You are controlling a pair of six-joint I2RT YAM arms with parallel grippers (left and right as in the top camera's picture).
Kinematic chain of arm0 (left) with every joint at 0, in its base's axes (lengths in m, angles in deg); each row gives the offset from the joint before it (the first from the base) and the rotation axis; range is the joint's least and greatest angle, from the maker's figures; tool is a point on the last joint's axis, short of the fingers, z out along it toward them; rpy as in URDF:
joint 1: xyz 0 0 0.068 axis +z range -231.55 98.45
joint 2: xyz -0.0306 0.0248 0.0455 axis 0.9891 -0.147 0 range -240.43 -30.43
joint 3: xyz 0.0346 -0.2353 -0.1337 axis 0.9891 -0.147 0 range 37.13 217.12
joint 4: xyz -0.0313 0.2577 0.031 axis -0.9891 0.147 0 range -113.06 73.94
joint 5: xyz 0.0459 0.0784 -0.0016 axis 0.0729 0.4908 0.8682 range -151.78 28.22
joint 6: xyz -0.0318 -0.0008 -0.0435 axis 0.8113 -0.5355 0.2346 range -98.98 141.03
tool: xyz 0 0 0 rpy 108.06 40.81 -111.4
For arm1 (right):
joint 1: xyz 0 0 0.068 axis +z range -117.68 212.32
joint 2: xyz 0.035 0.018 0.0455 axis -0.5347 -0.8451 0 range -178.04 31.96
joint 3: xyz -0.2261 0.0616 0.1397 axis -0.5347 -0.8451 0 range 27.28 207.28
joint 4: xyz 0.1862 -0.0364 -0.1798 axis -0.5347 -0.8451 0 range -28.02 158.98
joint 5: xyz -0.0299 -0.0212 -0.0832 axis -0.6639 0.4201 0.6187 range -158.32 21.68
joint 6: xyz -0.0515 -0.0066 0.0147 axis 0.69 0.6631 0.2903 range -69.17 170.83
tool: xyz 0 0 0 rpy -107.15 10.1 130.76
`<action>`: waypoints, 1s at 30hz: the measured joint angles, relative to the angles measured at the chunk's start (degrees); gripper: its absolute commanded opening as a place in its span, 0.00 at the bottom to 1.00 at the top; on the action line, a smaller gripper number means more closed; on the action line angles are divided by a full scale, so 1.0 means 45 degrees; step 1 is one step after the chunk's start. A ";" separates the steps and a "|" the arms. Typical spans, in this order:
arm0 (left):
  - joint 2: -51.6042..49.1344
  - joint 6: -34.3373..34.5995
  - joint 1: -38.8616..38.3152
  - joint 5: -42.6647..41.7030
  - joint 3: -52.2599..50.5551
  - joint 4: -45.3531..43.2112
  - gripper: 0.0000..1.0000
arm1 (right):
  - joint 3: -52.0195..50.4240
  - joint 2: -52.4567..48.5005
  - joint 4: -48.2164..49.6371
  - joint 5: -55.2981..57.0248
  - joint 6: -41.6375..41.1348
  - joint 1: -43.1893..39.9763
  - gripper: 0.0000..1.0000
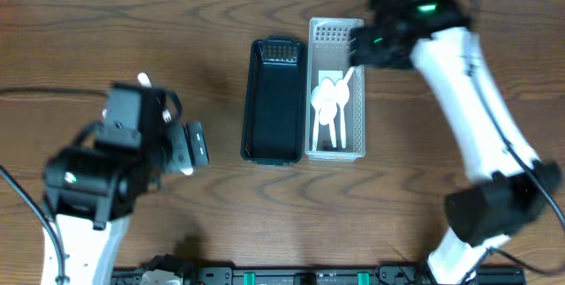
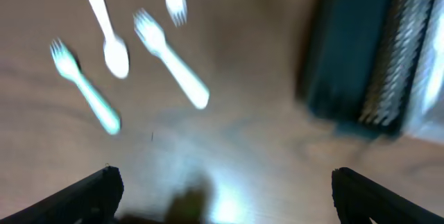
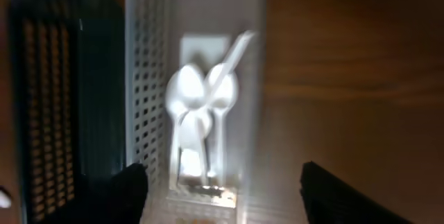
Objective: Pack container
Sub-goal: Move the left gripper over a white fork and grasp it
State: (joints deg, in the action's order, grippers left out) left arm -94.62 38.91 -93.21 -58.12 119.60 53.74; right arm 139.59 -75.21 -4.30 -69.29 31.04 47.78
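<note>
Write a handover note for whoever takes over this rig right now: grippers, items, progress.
Left gripper: jaws open, empty, above the table near the loose cutlery.
Right gripper: jaws open, empty, over the white basket.
Done: several spoons lie in the white basket. The black basket beside it looks empty.
Left to pack: three forks and one loose spoon on the table by the left arm.

1. A black slotted plastic bin (image 1: 274, 108) lay empty at mid-table, nearer the far edge.
2. A white perforated plastic bin (image 1: 335, 33) sat just beside its right wall, holding piled white plastic spoons (image 1: 331, 100).
3. Blurred white plastic forks (image 2: 166, 57) lay loose on the wood.
</note>
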 measured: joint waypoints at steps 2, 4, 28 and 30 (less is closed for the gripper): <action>-0.0986 0.0010 0.0500 0.0029 0.1530 -0.0005 0.98 | 0.0301 0.0685 -0.0520 0.0019 0.0097 -0.0753 0.75; -0.2001 0.0029 0.1132 0.0073 0.2599 -0.0165 0.98 | 0.0418 0.1229 -0.1132 0.0034 0.0253 -0.1491 0.76; -1.2468 0.0053 0.5285 -0.1549 0.3322 -0.5323 0.98 | 0.0432 0.1593 -0.2215 0.0321 0.1098 -0.4653 0.76; -1.2852 0.0073 0.5285 -0.1564 0.3322 -0.5430 0.98 | 0.0432 0.1593 -0.2215 0.0418 0.1088 -0.4658 0.76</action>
State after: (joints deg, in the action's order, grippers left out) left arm -152.45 39.24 -69.43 -65.16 134.55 29.30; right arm 141.54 -68.04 -14.26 -67.41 35.94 26.82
